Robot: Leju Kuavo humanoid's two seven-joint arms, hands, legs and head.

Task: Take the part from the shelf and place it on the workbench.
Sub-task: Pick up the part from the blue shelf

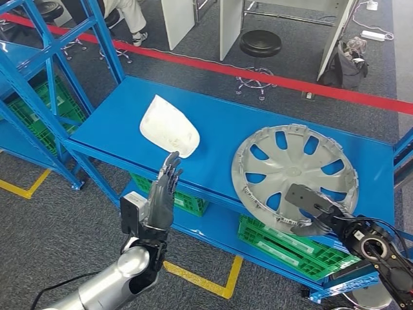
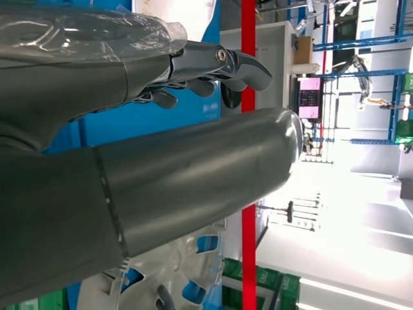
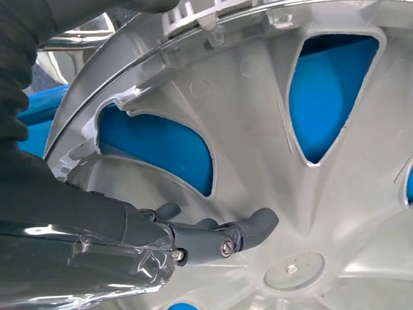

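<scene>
the blue shelf [image 1: 122, 129] carried a silver hubcap [image 1: 292, 171] lying flat at its right end, well apart from a white moulded cover [image 1: 168, 126]. i judged the hubcap light, thin stiff plastic, slick and a bit brittle at the clips, so best taken at the rim beside a spoke opening. my right hand [image 1: 316, 216] reached over its near rim, fingers [image 3: 233, 232] spread, gripping nothing yet. my left hand [image 1: 163, 190] was raised, fingers wide, holding nothing.
</scene>
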